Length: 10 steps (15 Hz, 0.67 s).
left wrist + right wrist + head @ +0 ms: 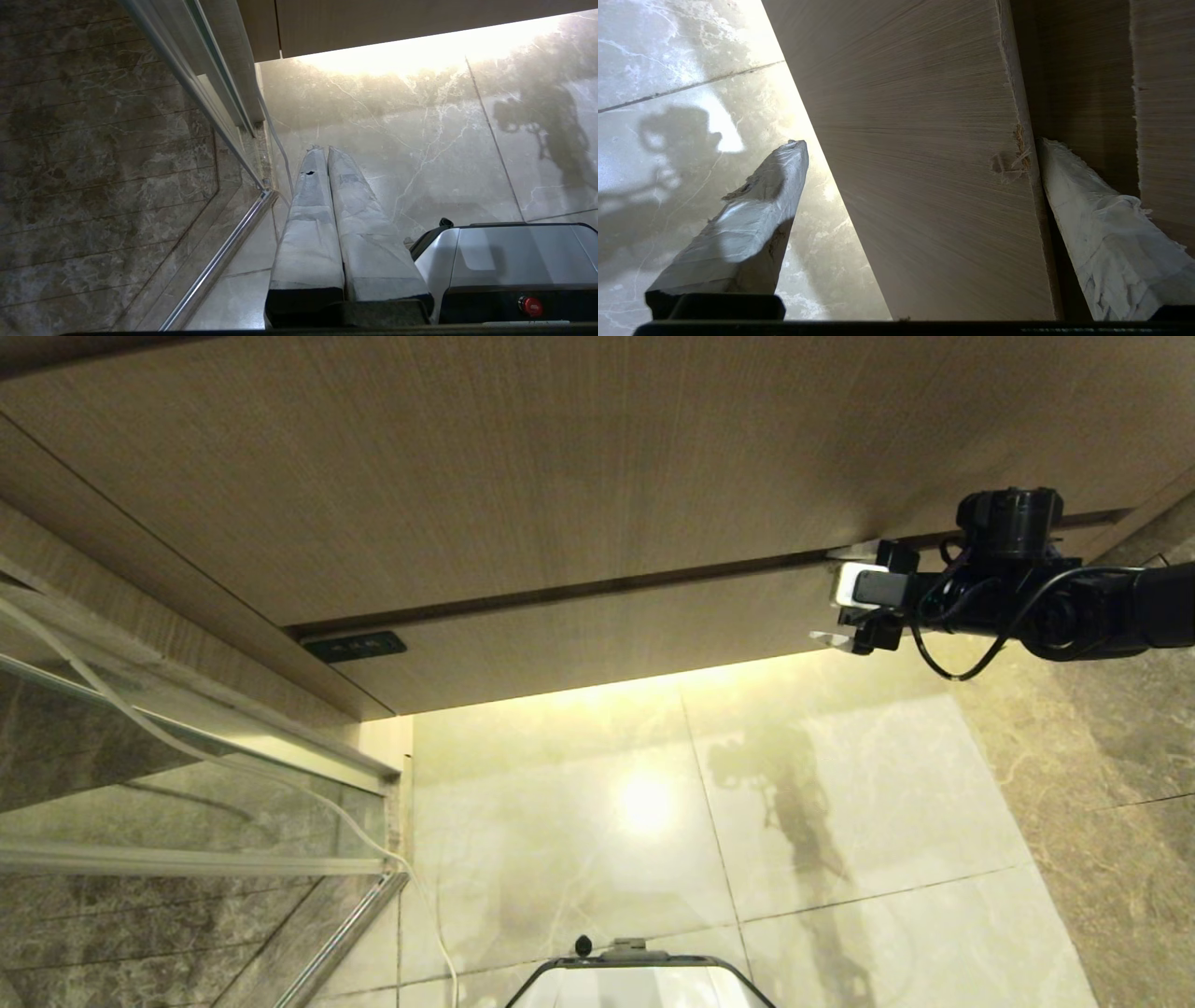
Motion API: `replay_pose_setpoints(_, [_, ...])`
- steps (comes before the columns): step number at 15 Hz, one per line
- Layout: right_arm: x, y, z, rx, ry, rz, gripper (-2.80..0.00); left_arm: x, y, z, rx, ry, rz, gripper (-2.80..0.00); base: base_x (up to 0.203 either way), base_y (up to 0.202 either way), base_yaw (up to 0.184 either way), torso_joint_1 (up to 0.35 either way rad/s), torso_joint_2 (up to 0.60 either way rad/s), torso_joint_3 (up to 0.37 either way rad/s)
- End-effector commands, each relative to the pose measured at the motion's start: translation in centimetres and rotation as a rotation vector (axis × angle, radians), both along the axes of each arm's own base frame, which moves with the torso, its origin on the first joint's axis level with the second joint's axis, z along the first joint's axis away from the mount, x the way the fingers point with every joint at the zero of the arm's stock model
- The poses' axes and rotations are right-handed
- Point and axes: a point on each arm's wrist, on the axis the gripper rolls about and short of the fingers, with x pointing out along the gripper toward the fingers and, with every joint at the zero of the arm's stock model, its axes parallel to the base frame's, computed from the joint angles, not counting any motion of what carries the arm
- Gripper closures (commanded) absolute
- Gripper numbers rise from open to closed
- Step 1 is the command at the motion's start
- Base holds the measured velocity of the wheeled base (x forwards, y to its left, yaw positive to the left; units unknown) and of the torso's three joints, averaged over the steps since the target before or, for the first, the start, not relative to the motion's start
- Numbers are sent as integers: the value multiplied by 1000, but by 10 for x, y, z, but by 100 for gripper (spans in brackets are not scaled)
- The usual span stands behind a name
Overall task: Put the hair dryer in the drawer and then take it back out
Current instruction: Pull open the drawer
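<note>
The drawer [597, 635] is the low wood-grain front under the taller panel, and it looks shut or nearly shut. My right gripper [845, 611] is at the drawer's right end, open, with the drawer front [924, 186] between its fingers. One finger [752, 219] hangs on the outer side over the floor. The other finger [1101, 233] sits in the dark gap between the drawer's top edge and the panel above. The edge is chipped near that finger. The hair dryer is out of view. My left gripper [326, 150] is parked, shut and empty, pointing at the floor.
A glass shower screen with a metal frame [187, 756] stands on the left, and a white cable [280, 784] runs down beside it. Glossy marble floor [840, 821] lies below the cabinet. My base [635, 980] shows at the near edge. A small dark plate [355, 646] sits at the drawer's left end.
</note>
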Motion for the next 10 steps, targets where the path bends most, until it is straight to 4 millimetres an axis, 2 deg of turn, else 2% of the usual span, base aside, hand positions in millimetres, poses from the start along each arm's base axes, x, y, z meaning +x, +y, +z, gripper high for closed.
replay_pose_setpoints(1, [0,2,-5,-1,37,-32,-280,0,0,0,-1,1,0,0,0,0,0,0,0,0])
replay_pose_setpoints(3, [-5,4,-7,30,128,-68,-280,0,0,0,-1,1,-1,0,0,0,0,0,0,0])
replay_pose_setpoints(6, [-26,2,2,45,272,-178,-280,0,0,0,-1,1,0,0,0,0,0,0,0,0])
replay_pose_setpoints(10, [-42,1,8,115,346,-277,-280,0,0,0,-1,0,0,0,0,0,0,0,0,0])
